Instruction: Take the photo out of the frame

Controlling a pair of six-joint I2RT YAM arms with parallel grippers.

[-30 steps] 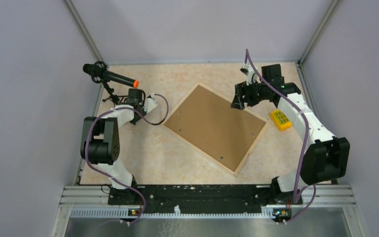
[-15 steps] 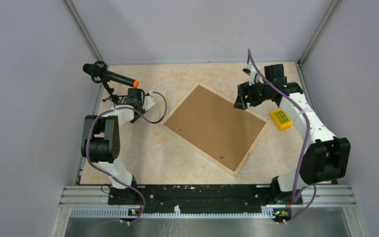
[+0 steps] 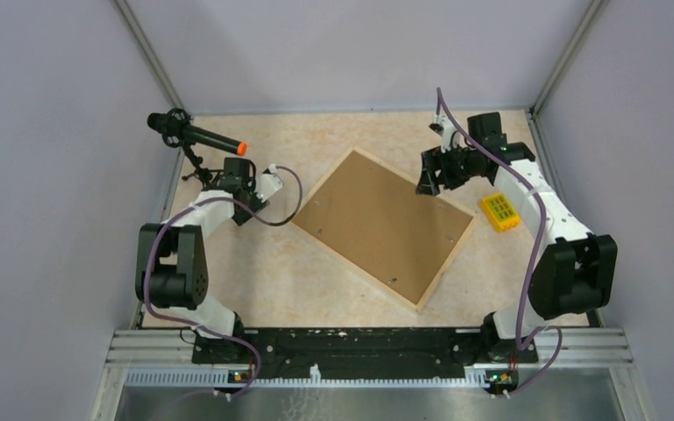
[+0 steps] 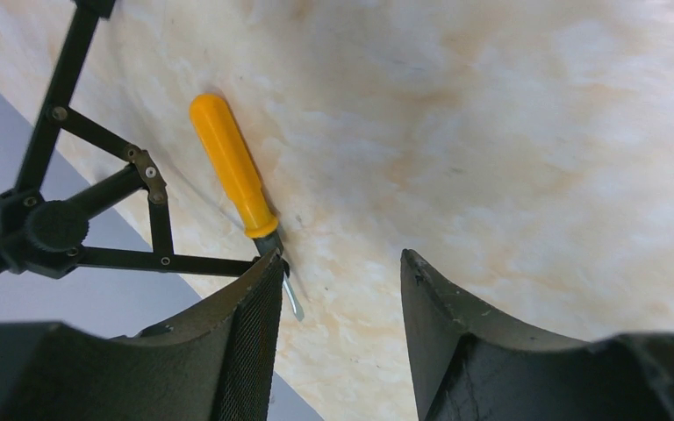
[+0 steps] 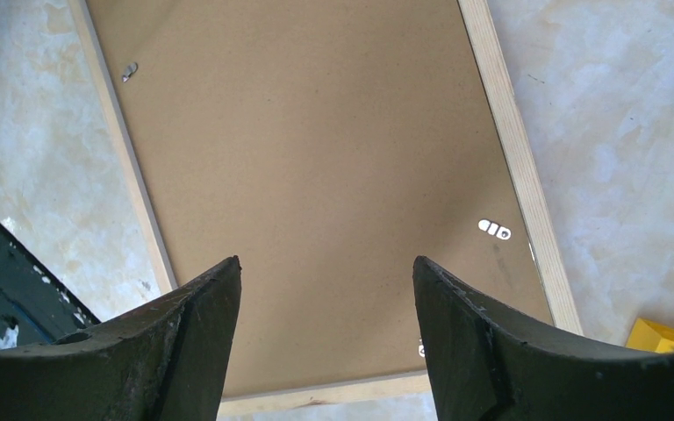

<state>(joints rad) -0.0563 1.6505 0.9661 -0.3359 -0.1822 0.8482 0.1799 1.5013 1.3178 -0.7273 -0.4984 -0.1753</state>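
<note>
Marbled table [image 3: 254, 263] — the left arm's elbow has dropped toward its base and its jaws have spread.
The left gripper [image 4: 342, 263] stands apart and empty, with an orange-handled screwdriver [image 4: 231, 167] lying just beside one finger. The frame [image 3: 382, 226] has not shifted — mid-table, brown back up, long axis running far-left to near-right. The right gripper [image 5: 326, 267] hovers over it, fingers apart, holding nothing.

This is a robotics lab cell. Plain panels [image 3: 44, 132] enclose a marbled table [image 3: 263, 272], with a telescope on a tripod at one corner.
</note>
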